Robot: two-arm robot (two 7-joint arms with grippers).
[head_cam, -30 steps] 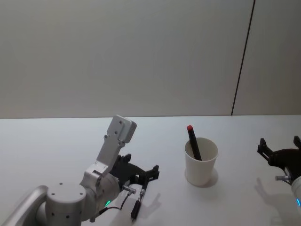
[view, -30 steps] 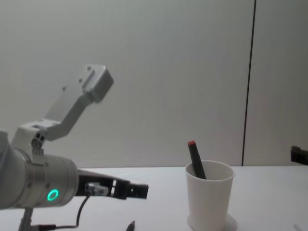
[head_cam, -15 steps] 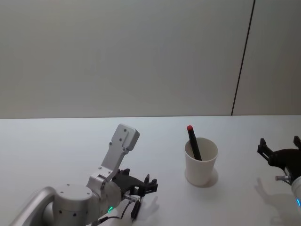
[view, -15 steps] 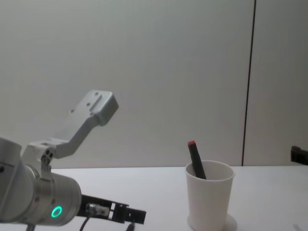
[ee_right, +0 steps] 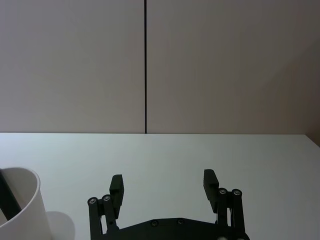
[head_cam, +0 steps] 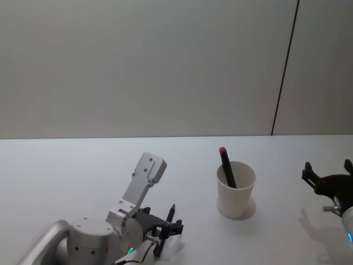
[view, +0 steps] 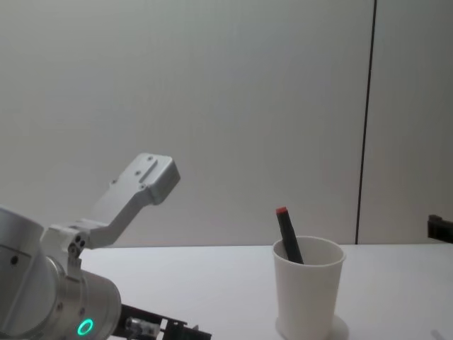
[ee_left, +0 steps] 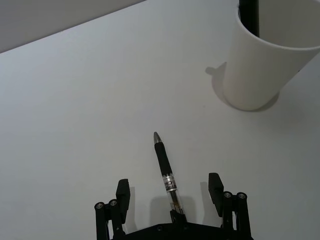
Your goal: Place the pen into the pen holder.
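Note:
A black pen with a clear barrel (ee_left: 165, 167) lies flat on the white table, its tip pointing toward the wall. My left gripper (ee_left: 169, 190) is low over it and open, one finger on each side of the barrel, neither touching it. In the head view the pen's tip (head_cam: 171, 212) sticks out past the left gripper (head_cam: 165, 227). The pen holder (head_cam: 236, 189), a white paper cup (view: 309, 292), stands upright to the right of the gripper. My right gripper (ee_right: 163, 185) hangs open and empty at the table's right edge (head_cam: 330, 183).
A dark pen with a red end (head_cam: 225, 165) leans inside the cup, its top above the rim (view: 286, 232). My left arm's grey elbow link (view: 134, 185) rises above the table. A wall with a dark vertical seam (head_cam: 284, 66) stands behind.
My left gripper has dropped lower and drawn back toward me, so its open fingers now straddle the pen. The cup, its pen and the right arm have not moved.

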